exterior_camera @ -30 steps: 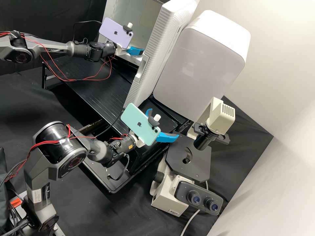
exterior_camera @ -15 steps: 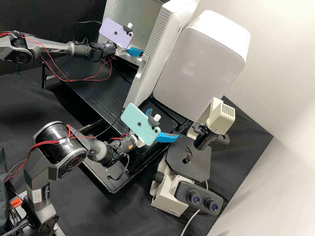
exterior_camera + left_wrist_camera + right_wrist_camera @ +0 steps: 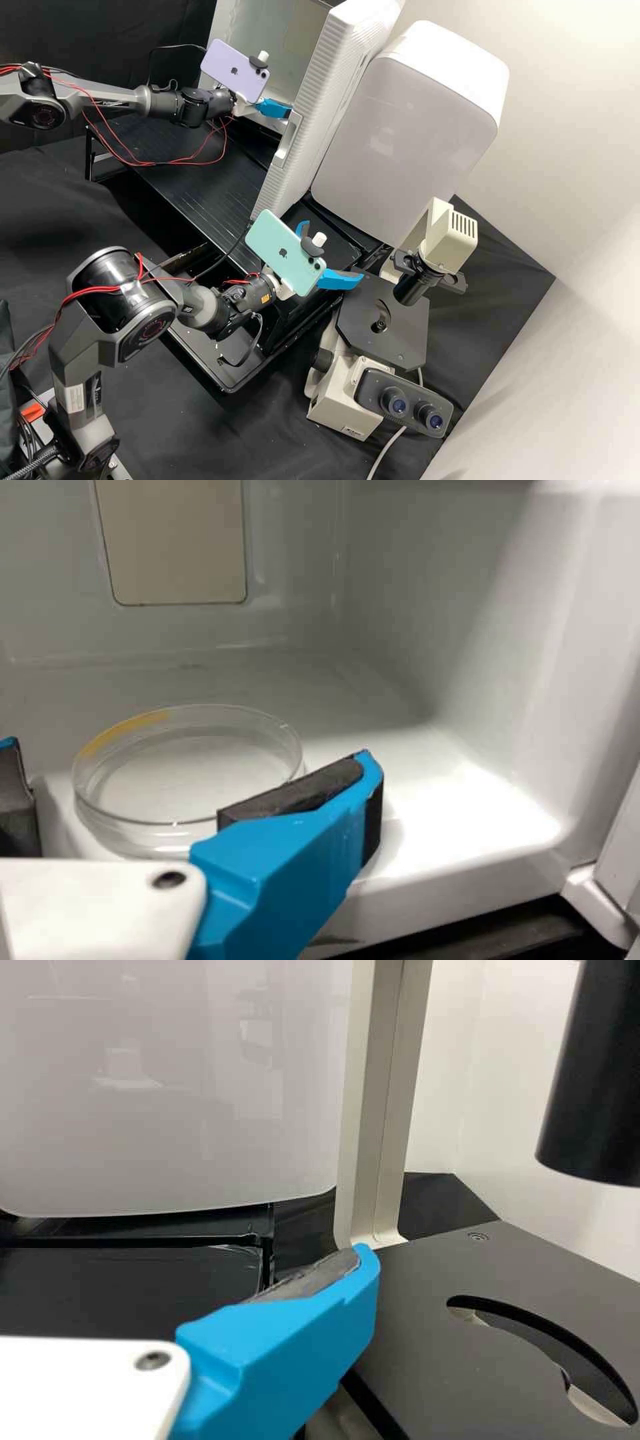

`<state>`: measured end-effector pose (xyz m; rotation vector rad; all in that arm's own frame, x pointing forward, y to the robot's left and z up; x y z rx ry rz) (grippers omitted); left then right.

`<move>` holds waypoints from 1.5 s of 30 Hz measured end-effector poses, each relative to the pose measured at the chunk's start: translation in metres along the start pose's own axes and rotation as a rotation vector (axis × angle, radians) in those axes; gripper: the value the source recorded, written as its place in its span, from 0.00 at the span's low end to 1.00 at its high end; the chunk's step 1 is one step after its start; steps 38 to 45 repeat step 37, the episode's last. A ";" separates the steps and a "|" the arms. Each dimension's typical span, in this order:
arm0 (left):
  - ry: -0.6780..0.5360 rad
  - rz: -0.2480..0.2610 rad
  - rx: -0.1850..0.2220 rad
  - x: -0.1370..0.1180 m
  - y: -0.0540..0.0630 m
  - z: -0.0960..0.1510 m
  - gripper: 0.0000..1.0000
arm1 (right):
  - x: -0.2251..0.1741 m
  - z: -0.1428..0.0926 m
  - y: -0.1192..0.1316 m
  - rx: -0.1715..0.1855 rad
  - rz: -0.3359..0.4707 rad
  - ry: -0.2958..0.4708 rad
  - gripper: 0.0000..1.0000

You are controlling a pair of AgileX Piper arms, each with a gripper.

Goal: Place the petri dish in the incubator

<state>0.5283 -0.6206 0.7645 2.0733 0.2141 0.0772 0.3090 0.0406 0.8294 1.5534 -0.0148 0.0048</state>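
Left jaws wide apart, petri dish (image 3: 187, 770) just beyond them on incubator (image 3: 470, 810) floor; right jaws wide.

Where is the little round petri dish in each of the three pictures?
High view: hidden inside the incubator, past the left gripper.
Left wrist view: the petri dish sits on the white incubator floor, between the open gripper's fingers.
Right wrist view: that camera faces the microscope stage instead.
Shared landmark: the left gripper's blue finger, beside the dish up close and at the incubator opening in the high view.
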 end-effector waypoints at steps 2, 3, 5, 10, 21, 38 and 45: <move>0.001 0.005 0.008 -0.005 0.002 -0.002 1.00 | 0.000 0.000 0.000 0.000 0.000 0.000 1.00; 0.001 0.005 0.011 -0.008 0.003 -0.004 1.00 | 0.000 0.000 0.000 0.000 0.000 0.000 1.00; 0.002 0.005 0.013 -0.014 0.002 -0.007 1.00 | 0.000 0.000 0.000 0.000 0.000 0.000 1.00; -0.001 0.026 0.008 -0.035 0.003 -0.015 1.00 | 0.000 0.000 0.000 0.000 0.000 0.000 1.00; -0.081 0.063 0.022 -0.094 -0.019 -0.005 1.00 | 0.000 0.000 0.000 0.000 0.000 0.000 1.00; -0.137 0.148 0.047 -0.173 -0.063 -0.018 1.00 | 0.000 0.000 0.000 0.000 0.000 0.000 1.00; -0.137 0.148 0.047 -0.173 -0.063 -0.018 1.00 | 0.000 0.000 0.000 0.000 0.000 0.000 1.00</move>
